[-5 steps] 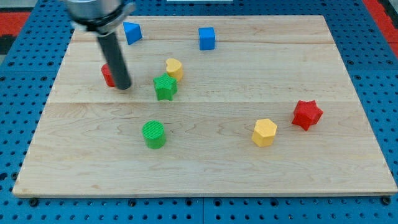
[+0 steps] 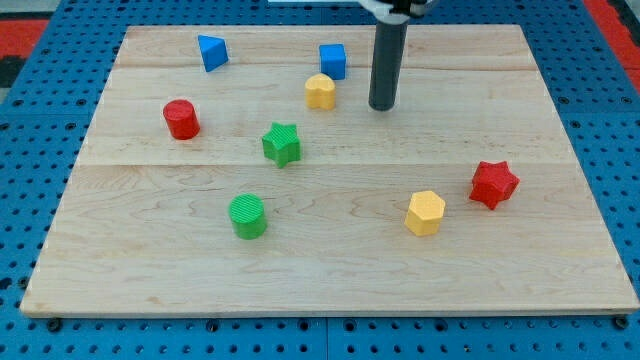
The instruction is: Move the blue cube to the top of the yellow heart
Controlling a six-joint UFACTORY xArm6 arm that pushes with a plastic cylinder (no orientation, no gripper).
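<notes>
You see my tip (image 2: 381,106) resting on the wooden board (image 2: 500,290), holding nothing. The blue cube (image 2: 333,61) is up-left of my tip, the yellow heart (image 2: 320,92) just left, touching the cube's lower corner. No writing is readable.

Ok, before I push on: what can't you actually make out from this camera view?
- Arm above the rod: cut off by the view's top edge.
- Blue cube and yellow heart: touching or just apart, too close to tell.
- My tip: whether it contacts the board is unclear.
</notes>
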